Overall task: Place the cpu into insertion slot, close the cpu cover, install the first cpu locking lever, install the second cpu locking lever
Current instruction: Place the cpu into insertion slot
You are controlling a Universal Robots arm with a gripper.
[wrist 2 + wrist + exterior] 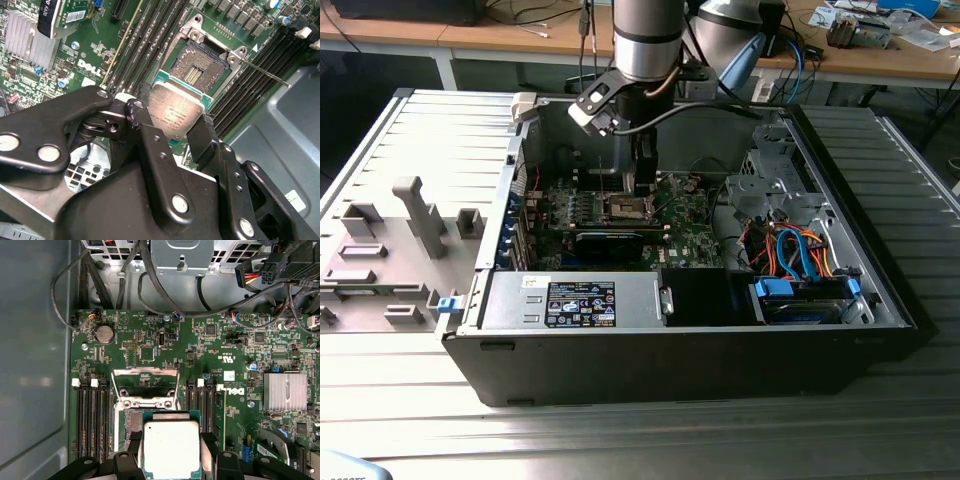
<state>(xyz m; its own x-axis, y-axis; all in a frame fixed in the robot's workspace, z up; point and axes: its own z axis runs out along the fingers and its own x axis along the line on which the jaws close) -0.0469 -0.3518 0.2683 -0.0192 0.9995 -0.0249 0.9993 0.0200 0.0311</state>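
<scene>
A robot arm is reaching down into an open computer case [670, 365] lying on a ribbed metal counter [620, 440], its pincer [640, 178] hanging over the middle of the green motherboard [695, 225]. In both wrist views the pincer [176, 114] is gripping the cpu [177, 116] by two opposite edges, its black fingers [131, 446] drawn in only as far as the chip's width.

The cpu [171, 447] is showing as a small flat square with a pale silver face, lightly scuffed and faintly printed, and a thin green border around it. It is being held above the board, overlapping the near edge of the insertion slot [196, 72].

The slot is lying just beyond the fingertips, its dark pin field exposed inside a tan-silver rim. In the first wrist view the cpu cover [145, 373] is standing open on the slot's far side from the pincer. In the second wrist view a thin locking lever [265, 74] is jutting free to one side.

Long black memory slots [92, 420] are crowding the insertion slot on both flanks. The grey case wall [35, 365] is standing close beside one set, and a finned heat sink [285, 390] is sitting well off on the other side.
</scene>
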